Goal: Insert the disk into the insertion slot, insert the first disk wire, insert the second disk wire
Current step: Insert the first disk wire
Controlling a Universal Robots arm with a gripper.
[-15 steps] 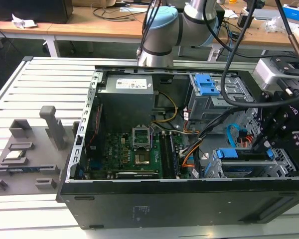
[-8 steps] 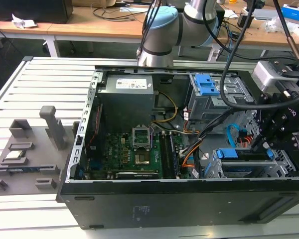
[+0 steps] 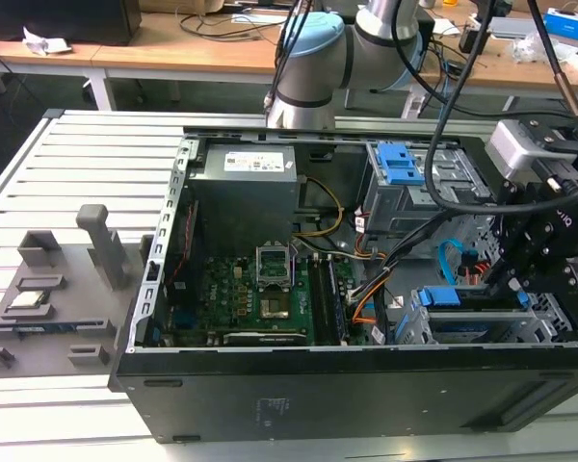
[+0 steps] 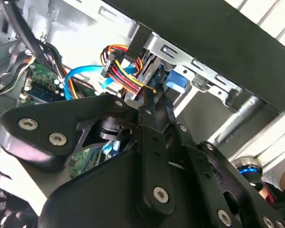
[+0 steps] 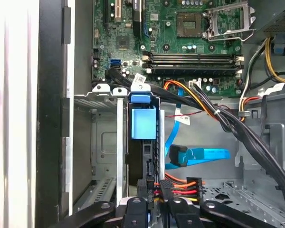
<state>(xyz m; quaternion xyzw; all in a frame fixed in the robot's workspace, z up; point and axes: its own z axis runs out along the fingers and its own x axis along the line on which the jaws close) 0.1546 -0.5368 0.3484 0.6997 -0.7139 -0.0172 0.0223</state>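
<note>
The disk, framed by its bright blue carrier, sits inside the insertion slot. At that slot's end the claw is clenched on the dark plug of the red-orange-black first disk wire

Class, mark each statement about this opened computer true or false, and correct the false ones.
1. The disk stands in the insertion slot. True.
2. The second disk wire is plugged into the disk. False: its plug lies loose beside the slot.
3. The gripper is at the plug end of the first disk wire. True.
4. The gripper hangs over the motherboard. False: it is at the insertion slot, off to one side of the board.
</note>
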